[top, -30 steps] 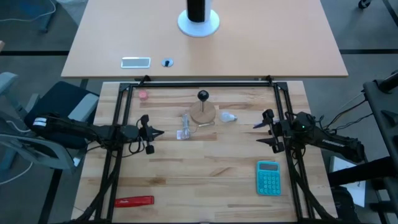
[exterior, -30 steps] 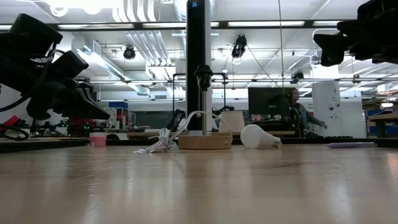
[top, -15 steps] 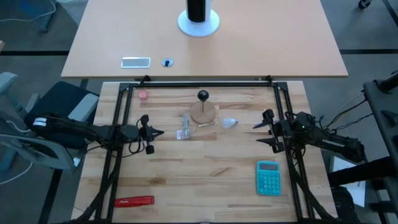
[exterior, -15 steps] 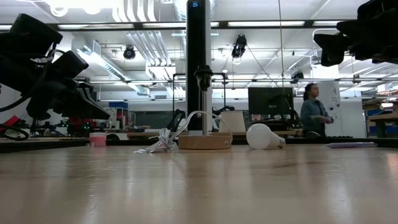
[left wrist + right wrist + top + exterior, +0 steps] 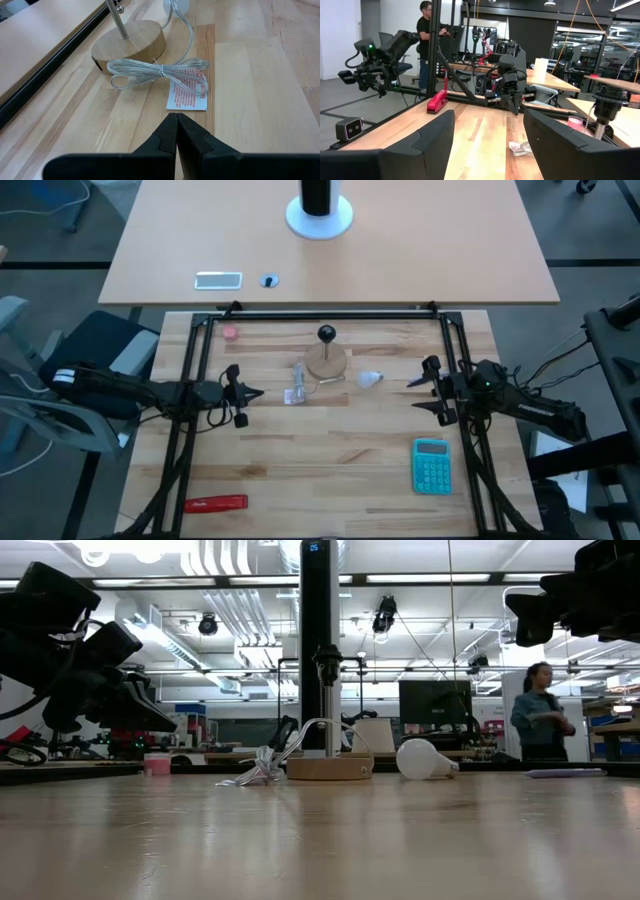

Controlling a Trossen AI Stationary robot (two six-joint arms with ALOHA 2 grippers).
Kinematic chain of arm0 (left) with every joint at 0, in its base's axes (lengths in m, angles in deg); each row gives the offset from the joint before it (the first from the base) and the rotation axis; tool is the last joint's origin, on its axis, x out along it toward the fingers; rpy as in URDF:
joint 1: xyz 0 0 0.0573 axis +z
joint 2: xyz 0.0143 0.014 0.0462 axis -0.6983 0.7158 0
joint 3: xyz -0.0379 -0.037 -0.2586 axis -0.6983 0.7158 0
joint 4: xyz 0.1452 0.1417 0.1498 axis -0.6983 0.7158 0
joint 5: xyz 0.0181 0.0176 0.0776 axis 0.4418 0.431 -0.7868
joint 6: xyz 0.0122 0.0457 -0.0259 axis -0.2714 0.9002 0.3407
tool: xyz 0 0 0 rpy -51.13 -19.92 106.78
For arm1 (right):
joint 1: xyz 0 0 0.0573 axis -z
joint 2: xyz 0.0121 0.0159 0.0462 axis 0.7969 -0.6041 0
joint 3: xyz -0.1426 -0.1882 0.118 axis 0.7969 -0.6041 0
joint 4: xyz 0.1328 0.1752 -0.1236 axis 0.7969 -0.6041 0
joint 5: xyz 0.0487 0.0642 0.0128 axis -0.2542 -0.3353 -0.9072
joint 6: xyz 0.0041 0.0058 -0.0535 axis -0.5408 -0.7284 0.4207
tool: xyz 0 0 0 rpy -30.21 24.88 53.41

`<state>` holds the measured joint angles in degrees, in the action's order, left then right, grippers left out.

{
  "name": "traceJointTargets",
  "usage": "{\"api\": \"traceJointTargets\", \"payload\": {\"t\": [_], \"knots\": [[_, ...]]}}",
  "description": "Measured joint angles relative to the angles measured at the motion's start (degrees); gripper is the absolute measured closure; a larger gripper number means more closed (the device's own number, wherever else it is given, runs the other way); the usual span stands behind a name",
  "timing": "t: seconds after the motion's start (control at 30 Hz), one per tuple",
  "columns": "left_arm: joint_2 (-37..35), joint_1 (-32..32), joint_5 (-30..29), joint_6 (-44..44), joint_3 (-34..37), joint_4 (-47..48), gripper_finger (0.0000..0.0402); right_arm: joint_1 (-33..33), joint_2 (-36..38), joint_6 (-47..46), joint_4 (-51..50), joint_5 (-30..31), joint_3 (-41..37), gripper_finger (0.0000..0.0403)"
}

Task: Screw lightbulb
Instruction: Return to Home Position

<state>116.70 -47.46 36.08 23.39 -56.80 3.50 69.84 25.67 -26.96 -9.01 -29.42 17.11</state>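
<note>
Rolling slightly, the lightbulb rests centre frame; fragile and slick, I'd cup its globe. My right gripper gapes, my left gripper is pinched closed.

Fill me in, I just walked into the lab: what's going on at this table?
Nothing is being held right now. The lightbulb lies on its side on the table beside the wooden lamp stand, whose socket is empty. The left gripper is shut at the table's left side, the right gripper is open at the right side, both well away from the bulb.
</note>
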Motion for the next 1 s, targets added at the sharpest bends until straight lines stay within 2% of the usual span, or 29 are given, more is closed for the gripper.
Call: {"api": "traceJointTargets", "payload": {"t": [0.7,1.0], "knots": [[0.0,0.0,0.0,0.0,0.0,0.0,0.0401,0.0,0.0,0.0,0.0,0.0,0.0,0.0139],[0.0,0.0,0.0,0.0,0.0,0.0,0.0401,0.0,0.0,0.0,0.0,0.0,0.0,0.0152]]}}
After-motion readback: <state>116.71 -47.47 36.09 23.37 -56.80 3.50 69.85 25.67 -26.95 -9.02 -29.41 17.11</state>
